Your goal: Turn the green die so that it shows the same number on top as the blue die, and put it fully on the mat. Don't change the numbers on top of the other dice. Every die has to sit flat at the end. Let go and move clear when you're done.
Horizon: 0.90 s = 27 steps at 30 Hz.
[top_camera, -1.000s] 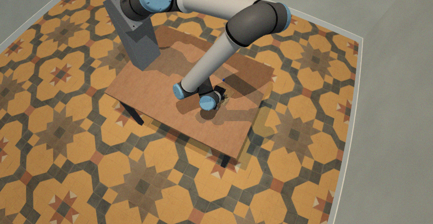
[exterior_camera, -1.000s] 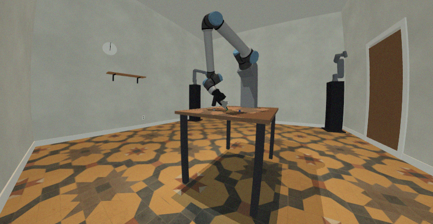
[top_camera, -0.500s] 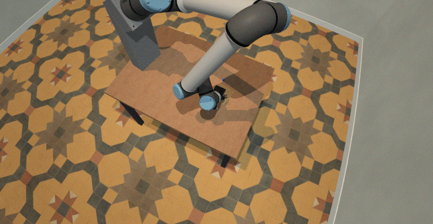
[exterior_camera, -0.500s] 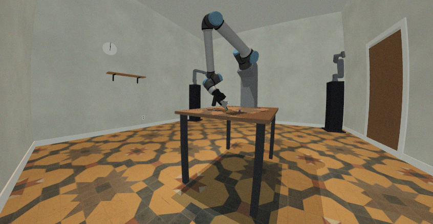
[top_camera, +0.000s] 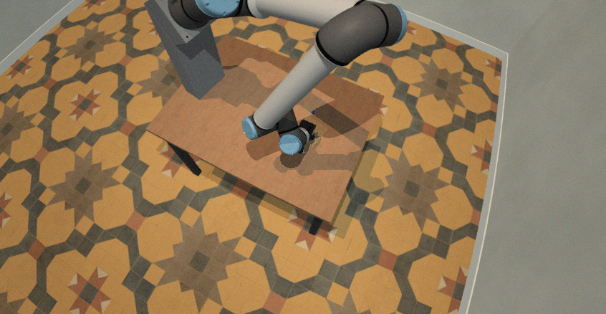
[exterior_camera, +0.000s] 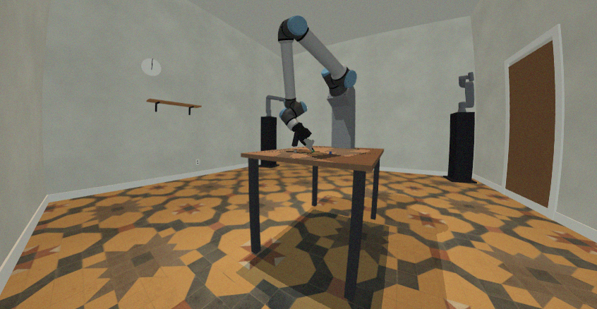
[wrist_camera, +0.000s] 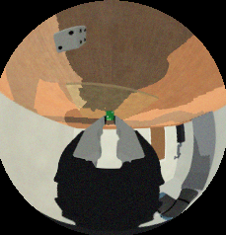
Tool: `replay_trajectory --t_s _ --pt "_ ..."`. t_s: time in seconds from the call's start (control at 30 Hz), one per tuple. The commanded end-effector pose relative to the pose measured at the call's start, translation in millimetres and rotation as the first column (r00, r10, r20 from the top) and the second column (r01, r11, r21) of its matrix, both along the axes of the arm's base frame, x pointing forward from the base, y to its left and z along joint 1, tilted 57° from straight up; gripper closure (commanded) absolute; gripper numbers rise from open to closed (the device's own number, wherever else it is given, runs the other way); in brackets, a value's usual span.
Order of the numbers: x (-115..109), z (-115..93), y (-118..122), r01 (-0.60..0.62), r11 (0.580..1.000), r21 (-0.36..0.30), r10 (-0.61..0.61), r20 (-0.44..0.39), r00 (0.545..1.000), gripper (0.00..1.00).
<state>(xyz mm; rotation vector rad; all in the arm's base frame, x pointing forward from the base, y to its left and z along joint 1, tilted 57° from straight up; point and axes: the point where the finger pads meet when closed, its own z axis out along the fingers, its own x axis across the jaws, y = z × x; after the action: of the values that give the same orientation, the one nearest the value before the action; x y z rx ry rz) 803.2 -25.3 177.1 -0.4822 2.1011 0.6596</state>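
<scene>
In the wrist view my gripper [wrist_camera: 110, 116] is shut on the small green die [wrist_camera: 110, 116], which shows only as a green speck between the grey fingertips. The die is just above the near edge of the tan mat [wrist_camera: 111, 96]. A grey die [wrist_camera: 70, 39] lies flat on the table at the upper left, apart from the mat. In the top view the blue die [top_camera: 313, 111] is a tiny blue dot on the table beyond the wrist [top_camera: 292, 142]. In the exterior view the gripper [exterior_camera: 310, 146] is tilted down over the table with the green die at its tip. I cannot read the dice numbers.
The wooden table [top_camera: 262, 142] stands on dark legs over a patterned floor. The arm's grey pedestal [top_camera: 186, 36] is at the table's far corner. The arm's shadow covers much of the table's right half. Two black stands [exterior_camera: 461, 146] are near the back wall.
</scene>
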Motion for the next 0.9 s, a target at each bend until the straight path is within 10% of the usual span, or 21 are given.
replay_trajectory --t_s 0.0,0.87 --pt "0.3 0.1 0.1 0.000 1.000 0.000 0.000 0.001 1.000 1.00" --pt "4.3 -2.5 -0.5 0.000 1.000 0.000 0.000 0.001 1.000 1.00"
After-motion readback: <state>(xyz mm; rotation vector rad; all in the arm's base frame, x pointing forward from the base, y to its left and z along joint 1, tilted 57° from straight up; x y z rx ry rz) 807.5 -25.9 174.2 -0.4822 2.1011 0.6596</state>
